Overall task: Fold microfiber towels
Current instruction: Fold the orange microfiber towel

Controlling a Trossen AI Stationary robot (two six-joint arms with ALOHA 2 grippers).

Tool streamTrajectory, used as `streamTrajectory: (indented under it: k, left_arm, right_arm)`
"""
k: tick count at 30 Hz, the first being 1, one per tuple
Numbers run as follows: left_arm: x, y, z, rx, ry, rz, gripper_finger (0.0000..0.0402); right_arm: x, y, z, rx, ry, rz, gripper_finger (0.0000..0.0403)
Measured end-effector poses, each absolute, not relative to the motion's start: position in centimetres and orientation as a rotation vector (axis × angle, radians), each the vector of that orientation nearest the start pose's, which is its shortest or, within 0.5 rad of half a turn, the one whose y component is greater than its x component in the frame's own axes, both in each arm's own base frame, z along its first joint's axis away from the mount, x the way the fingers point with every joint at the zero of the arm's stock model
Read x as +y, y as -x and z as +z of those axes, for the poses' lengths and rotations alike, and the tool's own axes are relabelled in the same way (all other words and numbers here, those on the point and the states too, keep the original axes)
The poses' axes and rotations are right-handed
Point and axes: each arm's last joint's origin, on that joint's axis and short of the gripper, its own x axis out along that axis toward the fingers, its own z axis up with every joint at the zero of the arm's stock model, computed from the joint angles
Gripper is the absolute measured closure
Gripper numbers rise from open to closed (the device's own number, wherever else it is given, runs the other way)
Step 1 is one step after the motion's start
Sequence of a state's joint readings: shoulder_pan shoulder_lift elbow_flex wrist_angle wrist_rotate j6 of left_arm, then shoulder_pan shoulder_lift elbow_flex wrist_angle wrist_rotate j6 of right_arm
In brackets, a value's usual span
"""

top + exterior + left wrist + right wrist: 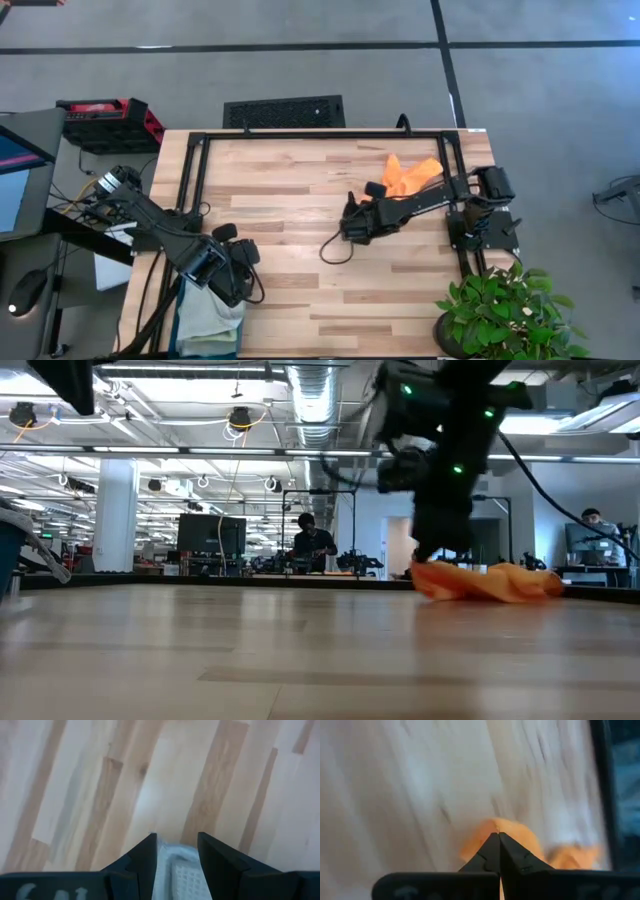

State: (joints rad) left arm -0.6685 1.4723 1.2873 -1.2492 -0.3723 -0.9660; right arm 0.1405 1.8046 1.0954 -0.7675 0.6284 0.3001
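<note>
The bright orange microfiber towel lies crumpled on the table's far right part, also seen in the low view. My right gripper comes down on its left end, shut on it. A light green towel lies in the teal bin at the near left edge. My left gripper hangs over the bin's far right corner, its fingers a little apart. A pale waffle-textured cloth shows in that gap. My right gripper pinches a small raised hump of the orange towel's left end between its fingertips, slanting down from above. The rest of the towel lies slack on the table. My left gripper: I cannot tell whether its fingers touch the pale cloth between them.
A black frame rail runs around the table's far part and sides. A black cable loop hangs from my right gripper near the table's middle. A potted plant stands at the near right corner. People work far behind the table.
</note>
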Motion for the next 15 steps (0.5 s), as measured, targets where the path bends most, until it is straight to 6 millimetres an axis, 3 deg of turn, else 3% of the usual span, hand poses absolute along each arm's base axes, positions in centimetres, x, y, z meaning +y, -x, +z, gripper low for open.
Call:
streamTrajectory:
  k: [8, 15]
  left_arm:
    - [-15.0, -21.2, 28.8, 1.099, 0.078, 0.412, 0.0268]
    - [-14.6, -21.6, 29.1, 0.907, 0.005, 0.536, 0.0268]
  right_arm:
    - [2.5, -36.3, 18.5, 0.973, 0.181, -0.358, 0.0394]
    - [2.3, -38.3, 21.2, 0.832, 0.165, -0.300, 0.0398]
